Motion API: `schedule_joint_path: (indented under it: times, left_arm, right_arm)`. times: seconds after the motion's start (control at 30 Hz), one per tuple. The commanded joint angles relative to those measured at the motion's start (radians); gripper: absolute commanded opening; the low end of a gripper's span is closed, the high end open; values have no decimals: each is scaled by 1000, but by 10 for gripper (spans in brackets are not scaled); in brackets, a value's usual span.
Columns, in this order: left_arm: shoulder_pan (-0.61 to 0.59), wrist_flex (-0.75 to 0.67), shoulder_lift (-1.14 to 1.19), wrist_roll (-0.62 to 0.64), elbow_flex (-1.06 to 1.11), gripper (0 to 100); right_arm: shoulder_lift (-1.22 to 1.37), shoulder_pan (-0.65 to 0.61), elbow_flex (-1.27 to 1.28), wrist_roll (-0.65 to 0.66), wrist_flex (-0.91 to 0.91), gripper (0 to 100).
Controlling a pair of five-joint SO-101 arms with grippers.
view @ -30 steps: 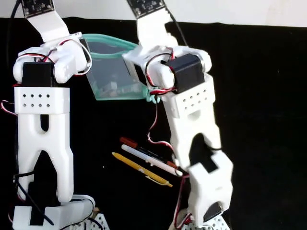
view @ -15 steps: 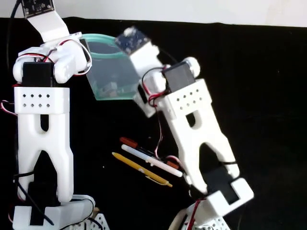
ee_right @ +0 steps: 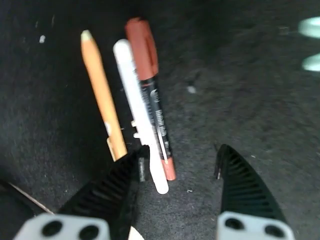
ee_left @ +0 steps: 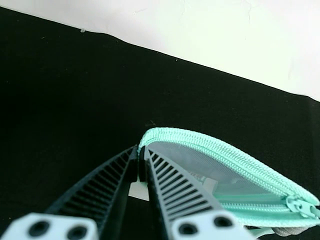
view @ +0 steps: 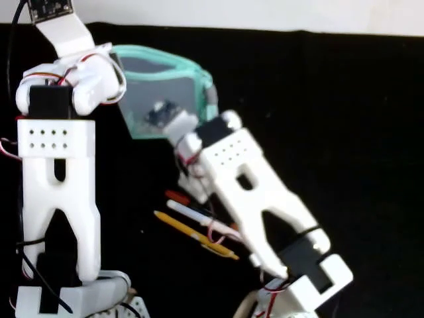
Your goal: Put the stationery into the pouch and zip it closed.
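A mint-green mesh pouch (view: pixel 156 85) lies at the back of the black table, its zipper (ee_left: pixel 235 159) open along the rim. My left gripper (ee_left: pixel 141 156) is shut on the pouch's edge, seen at the pouch's left side (view: pixel 118 66) in the high view. A yellow pen (view: pixel 195 235), a white pen (view: pixel 199 220) and a red-brown marker (view: pixel 177 197) lie side by side in front of the pouch. My right gripper (ee_right: pixel 180 167) hangs open just above them, near the ends of the white pen (ee_right: pixel 134 105) and the marker (ee_right: pixel 149 75), with the yellow pen (ee_right: pixel 101 95) beside them.
The black cloth (view: pixel 344 132) covers the table, with open room to the right. A white surface (ee_left: pixel 240 35) borders the table's far edge. The zipper pull (ee_left: pixel 301 208) sits at the pouch's far end. Both arm bases stand at the near edge.
The right arm has swung down and forward from the pouch to the pens, uncovering the pouch's open rim. The left arm and the pens have stayed put.
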Motion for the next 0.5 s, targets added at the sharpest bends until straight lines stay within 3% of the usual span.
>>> schedule_joint_path:
  times: [0.0, 0.47]
  left_arm:
    - [4, 0, 44, -6, 12, 6]
    - [5, 0, 44, -6, 12, 6]
  right_arm:
    - [-44, -62, 97, 72, -67, 216]
    - [33, -143, 262, 87, -369, 216]
